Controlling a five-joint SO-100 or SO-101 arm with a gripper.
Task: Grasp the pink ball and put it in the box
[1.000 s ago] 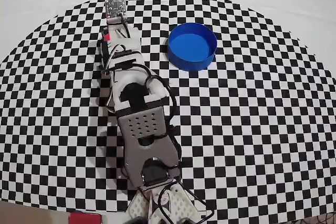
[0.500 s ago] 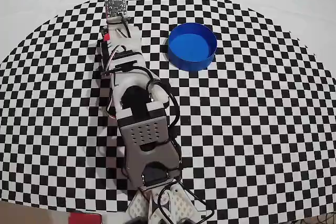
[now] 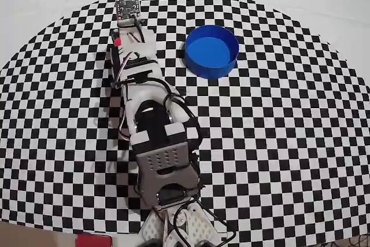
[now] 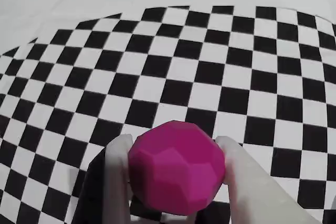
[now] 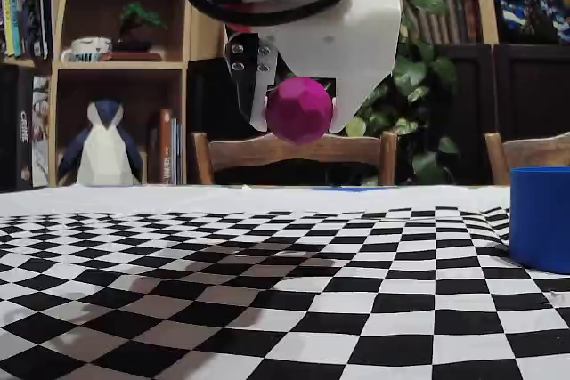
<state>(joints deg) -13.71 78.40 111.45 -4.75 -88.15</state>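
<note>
The pink ball (image 4: 177, 167) was up in the air, well above the checkered tabletop (image 5: 356, 309). The tool (image 4: 173, 182) squeezed it from both sides. The grabbing looked done, so carrying came next. In the overhead view the blue box (image 3: 211, 50) sat at about 3 o'clock from the tool, so the arm needed to swing there and let go.

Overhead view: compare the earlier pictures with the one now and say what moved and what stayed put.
The arm has shifted: its middle links slid down the picture toward the base, and the upper links stretched out. The hand's tip near the top edge barely moved. The box stayed where it was, as did the checkered cloth. No grasp or release shows from above.
</note>
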